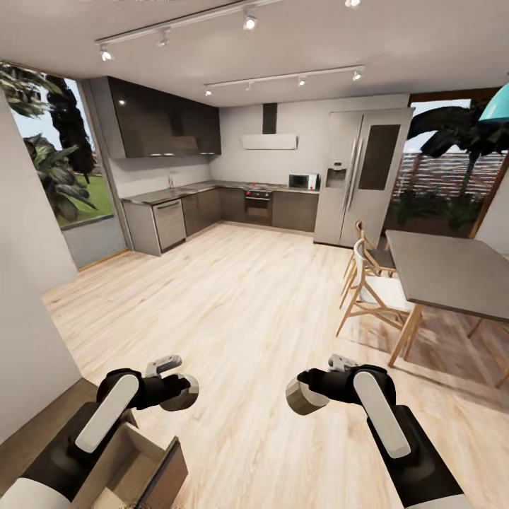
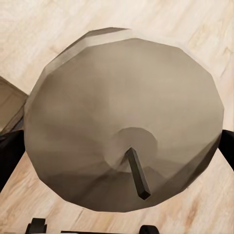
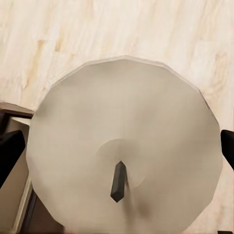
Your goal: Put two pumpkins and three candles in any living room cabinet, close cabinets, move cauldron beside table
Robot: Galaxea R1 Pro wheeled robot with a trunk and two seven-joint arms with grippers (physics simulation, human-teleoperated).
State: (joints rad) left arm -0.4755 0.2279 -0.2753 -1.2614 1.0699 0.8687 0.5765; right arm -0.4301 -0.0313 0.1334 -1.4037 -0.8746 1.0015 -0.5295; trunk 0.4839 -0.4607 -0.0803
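The robot faces an open kitchen with a fridge [image 1: 360,177], a dining table [image 1: 452,272] and a light plank floor [image 1: 247,297]. At the lower left, beside the left arm, an opened dark-brown cabinet [image 1: 134,466] shows its bare interior. The left gripper [image 1: 185,393] holds one cream candle [image 2: 124,122]; the right gripper [image 1: 300,396] holds another candle [image 3: 124,146]. The step appears to be carrying candles to storage; next, each must be lowered into that cabinet.

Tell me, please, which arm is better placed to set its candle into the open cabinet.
Probably the left. Its gripper holds a candle close to the open cabinet at the lower left, while the right gripper, with the other candle, hangs over bare floor.
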